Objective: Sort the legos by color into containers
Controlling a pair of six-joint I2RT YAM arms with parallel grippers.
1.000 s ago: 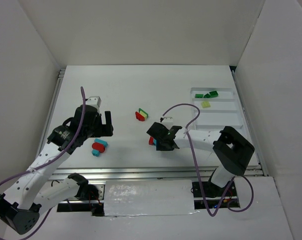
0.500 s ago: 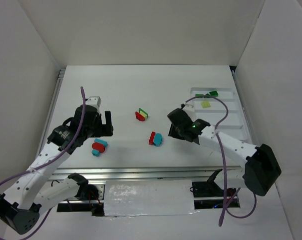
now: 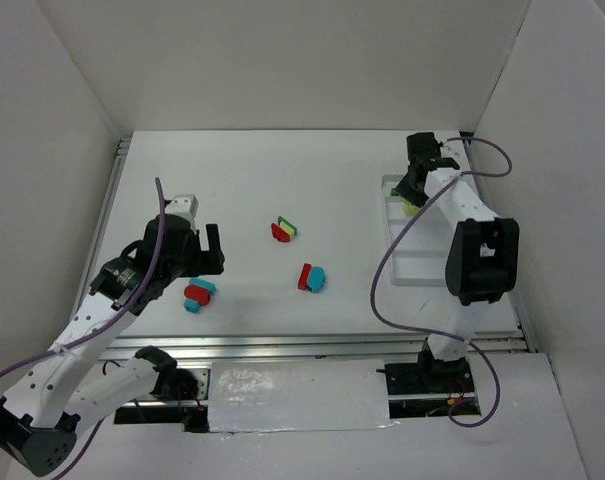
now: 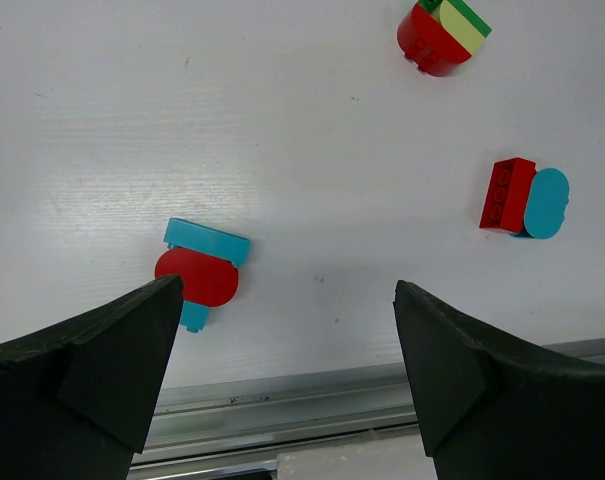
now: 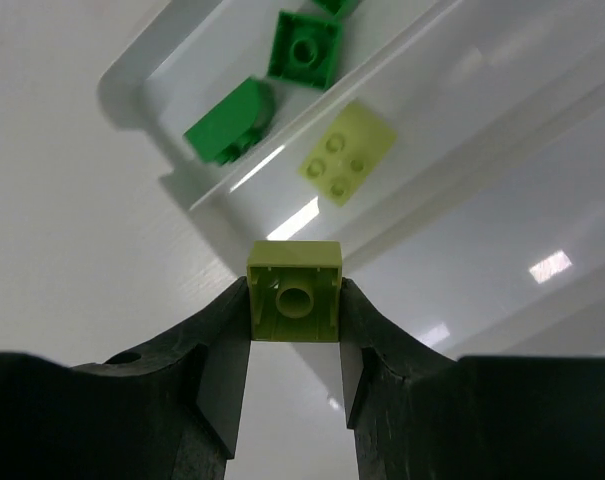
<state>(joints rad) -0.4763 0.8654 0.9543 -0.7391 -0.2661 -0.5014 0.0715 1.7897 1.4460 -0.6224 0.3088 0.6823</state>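
Observation:
My right gripper (image 5: pixel 294 305) is shut on a yellow-green lego (image 5: pixel 294 290) and hangs over the left end of the white tray (image 5: pixel 132 75). Below it, the far compartment holds three dark green legos (image 5: pixel 304 47) (image 5: pixel 229 122). The compartment beside it holds a yellow-green one (image 5: pixel 347 160). From above, the right gripper (image 3: pixel 412 192) is at the tray's (image 3: pixel 427 268) far-left corner. My left gripper (image 4: pixel 287 300) is open over the table, near a red and cyan lego pair (image 4: pixel 204 270).
More legos lie on the table: a red and cyan pair (image 3: pixel 311 277) in the middle, and a red, yellow-green and green cluster (image 3: pixel 284 229) behind it. A metal rail (image 4: pixel 312 410) runs along the table's near edge. White walls enclose the table on three sides.
The right arm has swung from the middle of the table to the tray's far-left end, carrying the yellow-green lego. The left arm has barely moved.

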